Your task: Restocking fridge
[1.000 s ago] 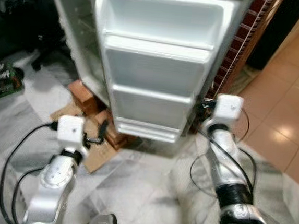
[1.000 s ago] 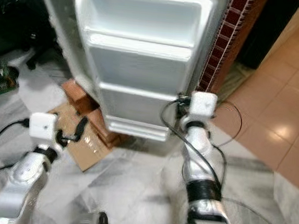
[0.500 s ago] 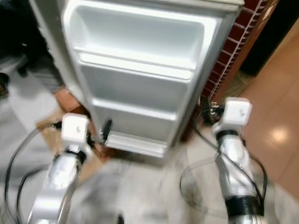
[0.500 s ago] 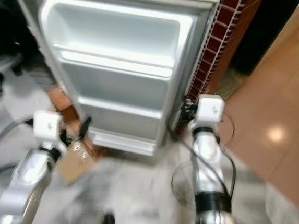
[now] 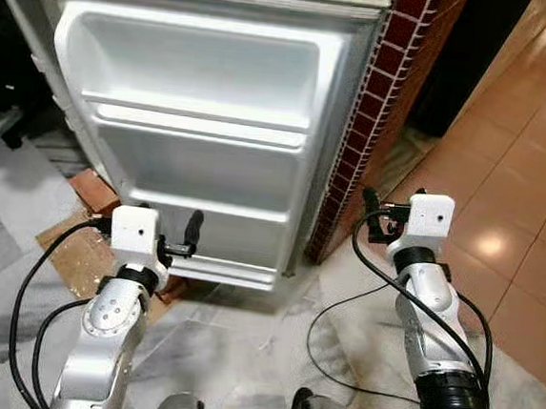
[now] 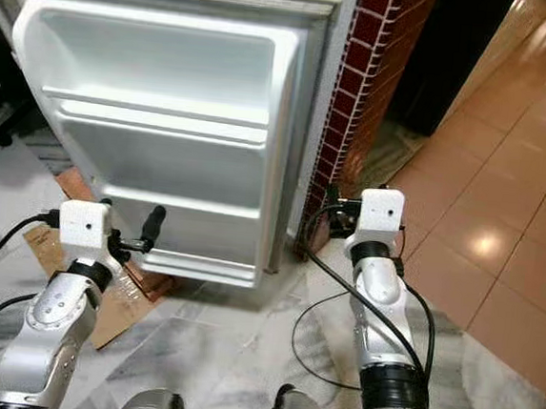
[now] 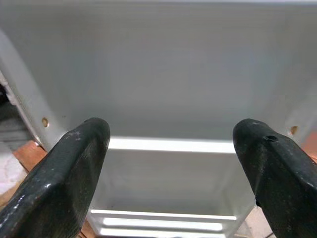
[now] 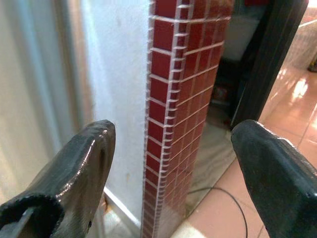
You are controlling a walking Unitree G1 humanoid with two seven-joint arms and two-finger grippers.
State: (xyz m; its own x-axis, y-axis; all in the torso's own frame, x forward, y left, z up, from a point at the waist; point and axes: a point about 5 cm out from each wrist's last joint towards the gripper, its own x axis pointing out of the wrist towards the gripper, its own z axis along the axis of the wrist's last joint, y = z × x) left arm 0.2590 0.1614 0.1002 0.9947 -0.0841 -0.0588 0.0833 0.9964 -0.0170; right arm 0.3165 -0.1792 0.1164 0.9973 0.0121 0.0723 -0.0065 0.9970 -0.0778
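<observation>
The left gripper (image 5: 192, 234) is held up directly in front of the open fridge door (image 5: 203, 131), level with the lowest door shelf (image 5: 238, 216) and near the door's bottom edge. Its fingers (image 7: 69, 173) are spread wide with nothing between them, and the wrist view looks straight along them into the white inner liner, with the shelf rails running crosswise between the two tips. So the door lies dead ahead of this gripper and close to it, with the shelves' long axis horizontal, square to the line of reach.

The door stands swung wide, its inner face turned to the robot and all its shelves bare. No food or bottle to stock is visible. Under the door's lower left corner, flattened cardboard (image 5: 72, 259) and a brick (image 5: 90, 191) lie on the marble floor (image 5: 231, 354).

The door's right edge stands close against a pillar of dark red tiles (image 5: 382, 109). The right gripper (image 5: 370, 216) is raised beside that pillar, its fingers (image 8: 74, 173) also wide apart and empty, pointing at the pillar's corner rather than at the door. The left arm is plainly the nearer one for any move on the door or its shelves.
</observation>
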